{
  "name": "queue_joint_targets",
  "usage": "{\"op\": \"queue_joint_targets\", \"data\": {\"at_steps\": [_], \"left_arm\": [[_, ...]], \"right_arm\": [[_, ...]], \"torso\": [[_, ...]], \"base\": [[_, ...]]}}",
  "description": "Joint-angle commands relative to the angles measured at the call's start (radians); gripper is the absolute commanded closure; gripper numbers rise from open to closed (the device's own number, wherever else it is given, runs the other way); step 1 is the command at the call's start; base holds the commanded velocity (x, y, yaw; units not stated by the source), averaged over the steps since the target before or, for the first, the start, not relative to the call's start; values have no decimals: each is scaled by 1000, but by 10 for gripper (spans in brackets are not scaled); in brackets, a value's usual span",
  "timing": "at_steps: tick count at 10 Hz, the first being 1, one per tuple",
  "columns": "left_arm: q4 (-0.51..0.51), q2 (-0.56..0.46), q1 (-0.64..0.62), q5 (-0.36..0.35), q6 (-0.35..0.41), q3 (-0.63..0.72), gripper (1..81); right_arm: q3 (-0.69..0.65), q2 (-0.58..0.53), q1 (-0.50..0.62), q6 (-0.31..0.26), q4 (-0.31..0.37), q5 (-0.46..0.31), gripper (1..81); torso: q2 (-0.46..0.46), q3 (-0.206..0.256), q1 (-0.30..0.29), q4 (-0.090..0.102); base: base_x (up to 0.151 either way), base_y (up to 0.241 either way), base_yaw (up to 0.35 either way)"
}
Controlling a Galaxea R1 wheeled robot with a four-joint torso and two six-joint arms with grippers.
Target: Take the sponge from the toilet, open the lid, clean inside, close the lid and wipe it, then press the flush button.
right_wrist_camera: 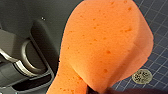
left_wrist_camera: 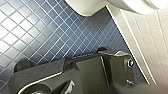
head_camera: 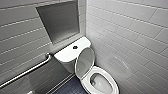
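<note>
The blue tiled floor (head_camera: 70, 88) bears the toilet (head_camera: 110, 75) and a round drain cover (right_wrist_camera: 142, 76).

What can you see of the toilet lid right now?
The lid is a white oval plastic-looking cover, its greyish underside facing the camera. It stands raised, nearly upright, hinged behind the bowl and leaning back at the tank; contact with it is unclear. Nothing rests on it.

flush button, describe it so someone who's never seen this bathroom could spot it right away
Find the white toilet in the tiled corner, its lid raised. Just behind the lid is the flat white tank top. The flush button is the small dark round spot in the middle of it, the one dark mark on all that white.
</note>
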Motion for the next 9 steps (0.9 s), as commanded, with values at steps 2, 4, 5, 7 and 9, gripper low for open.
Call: {"op": "queue_joint_targets", "data": {"at_steps": [2,4,5,7,9], "left_arm": [[-122,-42,-212,118,2,28,10],[-212,-46,-305,116,2,4,10],[-298,-44,-345,113,2,-24,10],[-423,-23,-416,112,2,-88,10],[-530,10,-475,100,2,-140,10]], "right_arm": [[3,-15,-31,0,-35,-82,811],[19,-15,-45,-1,-45,-79,811],[42,-23,-48,0,-50,-64,811],[78,-33,-49,6,-48,-48,811],[92,-30,-49,6,-50,-48,811]], "torso": [[0,0,0,0],[0,0,0,0],[0,0,0,0],[0,0,0,0],[1,0,0,0]], "base": [[0,0,0],[0,0,0],[0,0,0],[0,0,0],[0,0,0]]}}
